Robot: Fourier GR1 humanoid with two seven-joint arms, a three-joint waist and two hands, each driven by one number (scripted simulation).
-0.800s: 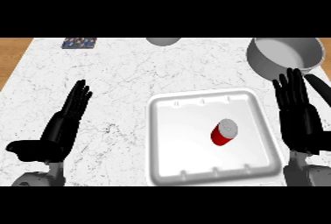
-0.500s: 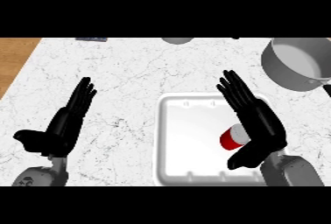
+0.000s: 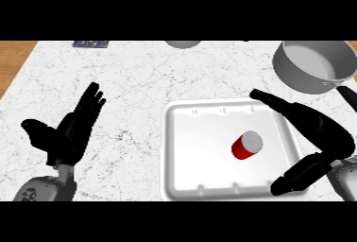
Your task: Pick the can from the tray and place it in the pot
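A red can (image 3: 246, 145) with a grey top stands upright inside the white tray (image 3: 195, 142), right of the tray's middle. The grey pot (image 3: 315, 64) stands at the back right of the counter, its black handle pointing toward me. My right hand (image 3: 314, 130) hangs over the tray's right rim, open, fingers stretched toward the far left and thumb low near the front right corner. The can stands apart from it, in the gap between thumb and fingers. My left hand (image 3: 70, 130) rests open at the left, fingers up.
The white marbled counter (image 3: 140, 80) ends in a wooden strip at the left edge. A grey round object (image 3: 182, 44) shows at the back edge, and a small dark patterned item (image 3: 90, 44) lies at the back left.
My right hand has swung from above the can to the tray's right side, uncovering the can. The view has shifted. The left hand stays put.
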